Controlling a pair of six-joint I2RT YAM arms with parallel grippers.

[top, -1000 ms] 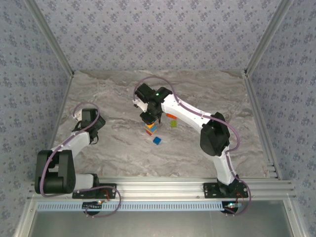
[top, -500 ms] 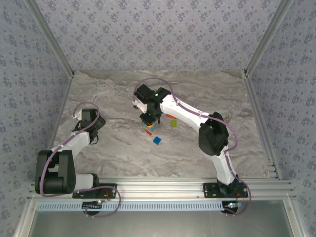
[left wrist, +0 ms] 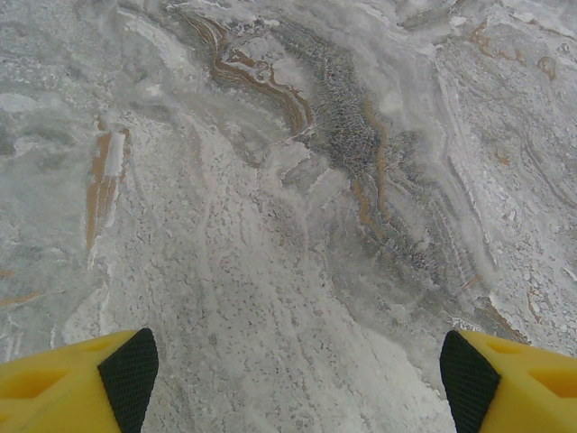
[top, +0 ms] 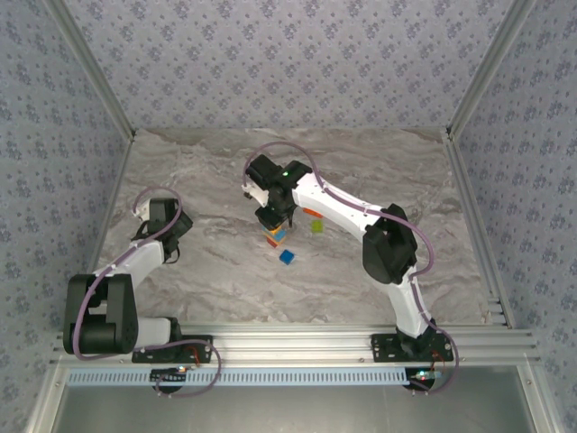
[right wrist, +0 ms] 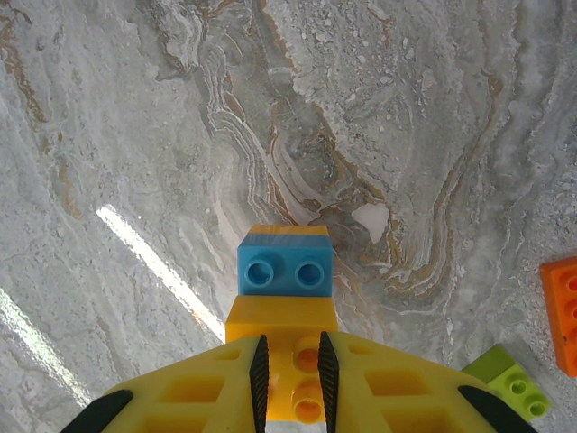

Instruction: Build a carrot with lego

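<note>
We have the part-built carrot standing under the right gripper, near mid-table.

The right gripper (right wrist: 291, 350) is partly open over the yellow part of the carrot (right wrist: 285, 264), with its blue layer showing just beyond the pads. The left gripper (left wrist: 297, 370) hangs spread wide over bare table (left wrist: 270, 180), holding nothing. From above, loose lego lies around the stack: a blue brick (top: 287, 257) at 5 o'clock, a lime green brick (top: 317, 226) at 3 and an orange brick (top: 313, 213) at 2. We judge the next brick needs its studs squared and a straight press, with the stack braced against tipping.
</note>
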